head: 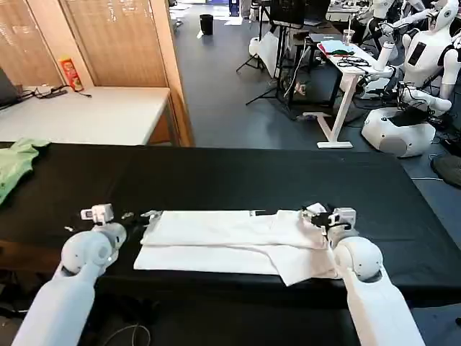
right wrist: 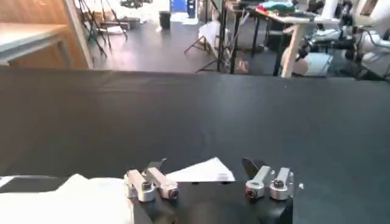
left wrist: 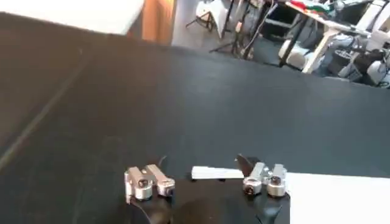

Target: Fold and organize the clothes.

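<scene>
The clothes, a white T-shirt (head: 230,241), lie folded into a long flat band near the front edge of the black table (head: 238,176). My left gripper (head: 144,215) is at the band's left end. In the left wrist view the left gripper (left wrist: 204,178) is open, with a thin white edge of the shirt (left wrist: 216,173) lying between its spread fingers. My right gripper (head: 321,213) sits at the band's right end. The right wrist view shows this gripper (right wrist: 207,178) open too, a pointed white corner of the shirt (right wrist: 201,172) between its fingers.
A light green garment (head: 14,167) lies at the table's far left. Behind the black table stand a white table (head: 86,115) and a wooden partition (head: 115,43). Farther back right are a desk (head: 349,61) and white robots (head: 410,86).
</scene>
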`<state>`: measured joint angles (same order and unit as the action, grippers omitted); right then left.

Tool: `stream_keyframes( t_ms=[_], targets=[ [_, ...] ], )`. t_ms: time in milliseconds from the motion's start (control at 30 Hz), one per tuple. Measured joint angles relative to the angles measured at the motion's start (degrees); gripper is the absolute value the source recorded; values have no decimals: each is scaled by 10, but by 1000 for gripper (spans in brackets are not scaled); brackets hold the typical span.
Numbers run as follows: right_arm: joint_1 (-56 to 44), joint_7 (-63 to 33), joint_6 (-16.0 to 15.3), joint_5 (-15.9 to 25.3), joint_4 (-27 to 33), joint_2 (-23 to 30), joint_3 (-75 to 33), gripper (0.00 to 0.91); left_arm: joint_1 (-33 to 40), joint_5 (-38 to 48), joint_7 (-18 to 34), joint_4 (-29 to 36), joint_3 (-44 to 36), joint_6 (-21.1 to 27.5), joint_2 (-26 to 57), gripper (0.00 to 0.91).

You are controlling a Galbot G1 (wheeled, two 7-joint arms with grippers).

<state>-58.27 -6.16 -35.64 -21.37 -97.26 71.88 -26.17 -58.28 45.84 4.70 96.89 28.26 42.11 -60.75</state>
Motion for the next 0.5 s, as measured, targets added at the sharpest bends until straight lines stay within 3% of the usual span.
stream_keyframes(
  t_ms=[33,333,433,500],
  targets=[
    [-1,0,0,0,0,1,0,702,0,0,0,-1,0,0,0,341],
    [-4,0,1,4,6,6,-2,663,-6,3,0,1,1,0,-1,156],
    [-4,1,3,7,7,9,-2,371,-8,3,0,0,2,-1,-4,0],
    [-6,1,4,10,7,11,-1,88,-8,2,1,-1,2,-1,-6,0]
  ],
)
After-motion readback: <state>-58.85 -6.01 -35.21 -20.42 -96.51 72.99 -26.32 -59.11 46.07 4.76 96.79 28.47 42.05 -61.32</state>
